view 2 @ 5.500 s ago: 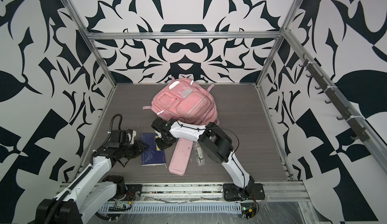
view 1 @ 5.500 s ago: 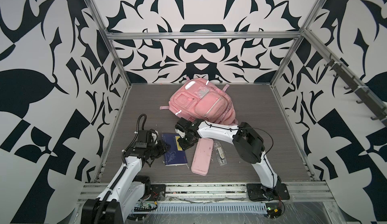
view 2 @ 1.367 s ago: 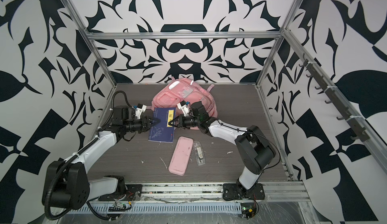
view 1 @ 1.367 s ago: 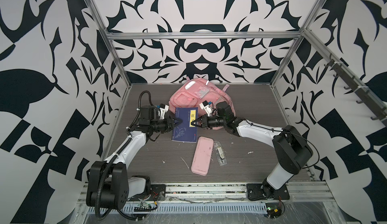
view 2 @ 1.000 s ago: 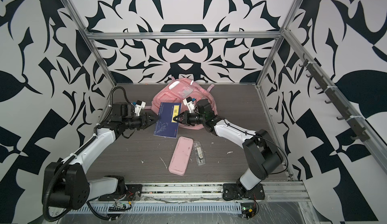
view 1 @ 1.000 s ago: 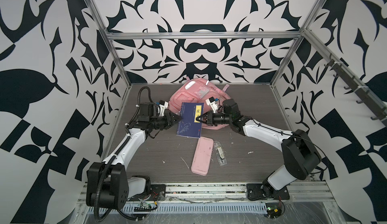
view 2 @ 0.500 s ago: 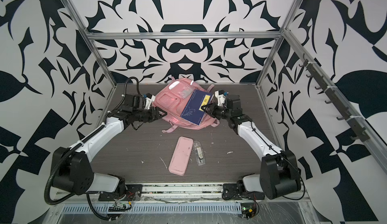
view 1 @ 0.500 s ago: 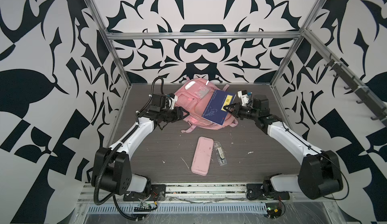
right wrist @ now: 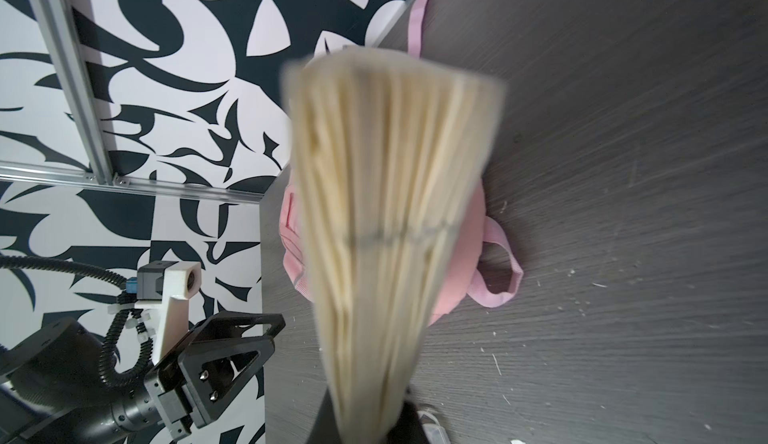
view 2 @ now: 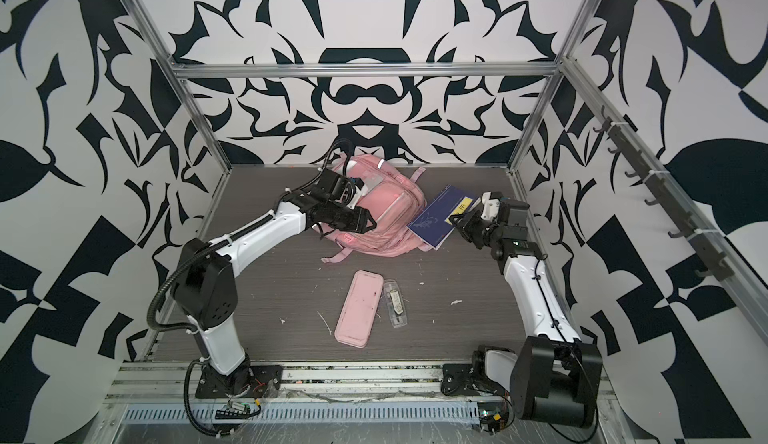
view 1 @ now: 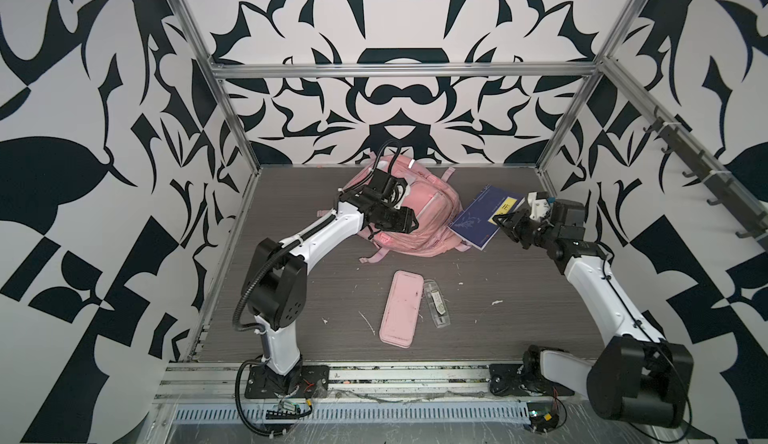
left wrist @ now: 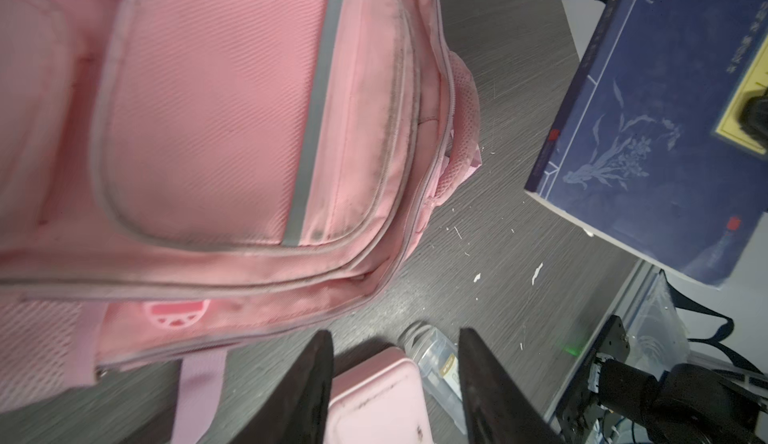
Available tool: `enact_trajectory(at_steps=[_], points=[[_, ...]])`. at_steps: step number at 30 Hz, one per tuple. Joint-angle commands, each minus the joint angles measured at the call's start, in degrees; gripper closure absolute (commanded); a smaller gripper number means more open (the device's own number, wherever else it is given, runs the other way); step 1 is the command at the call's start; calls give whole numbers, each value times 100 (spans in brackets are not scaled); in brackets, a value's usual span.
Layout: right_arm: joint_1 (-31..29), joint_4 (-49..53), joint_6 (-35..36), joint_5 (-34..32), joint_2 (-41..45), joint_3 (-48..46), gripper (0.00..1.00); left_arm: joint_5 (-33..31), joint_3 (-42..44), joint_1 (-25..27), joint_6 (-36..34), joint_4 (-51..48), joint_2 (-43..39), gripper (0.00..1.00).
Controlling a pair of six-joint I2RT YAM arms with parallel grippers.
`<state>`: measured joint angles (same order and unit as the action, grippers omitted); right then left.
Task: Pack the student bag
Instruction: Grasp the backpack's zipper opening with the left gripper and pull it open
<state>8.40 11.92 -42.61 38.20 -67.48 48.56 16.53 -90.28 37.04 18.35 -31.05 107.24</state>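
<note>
Lowest in a top view, at centre, the pencil case [view 1: 401, 309] lies flat on the table [view 1: 519, 321], a clear box [view 1: 435, 305] just beside it on the right; neither is packed. Above them, mid-frame, my left gripper [view 1: 409, 222] hovers over the lower left part of the bag [view 1: 432, 213], jaws spread with nothing between them; the bag lies flat near the back wall, centre of the frame. Right of it my right gripper [view 1: 500, 221] pinches the book [view 1: 478, 218] by its edge at the yellow label; the book is tilted and off the table, its lower corner at the bag's right edge, touching or not I cannot tell. I judge the step in hand is getting the book in; whether a zip stands open I cannot tell. Next I'd want the left gripper to lift a pocket's lip and hold it wide; then the right turns the book edge-on and slides it in.
</note>
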Motion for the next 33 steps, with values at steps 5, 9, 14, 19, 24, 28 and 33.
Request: enact_trajectory(at_steps=[5,9,14,19,24,28,33], points=[[233,318,219,-14,378,-60,100,-623,-1305,537,-648,-1100,1023,50],[241,401,226,-48,497,-62,100,-1014,-1864,697,-854,-1425,1507,51],[244,536,290,-58,519,-43,100,-1262,-2441,752,-1063,-1799,2019,51],[248,587,323,-67,519,-50,100,-1217,-2845,839,-1219,-1994,2428,52],[244,584,322,-36,517,-57,100,-1255,-3160,917,-1256,-2090,2732,58],[249,571,322,-14,530,-89,100,-1340,-3406,955,-1312,-2210,2928,66],[244,556,318,3,565,-166,100,-1520,-3484,955,-1325,-2234,2841,92]])
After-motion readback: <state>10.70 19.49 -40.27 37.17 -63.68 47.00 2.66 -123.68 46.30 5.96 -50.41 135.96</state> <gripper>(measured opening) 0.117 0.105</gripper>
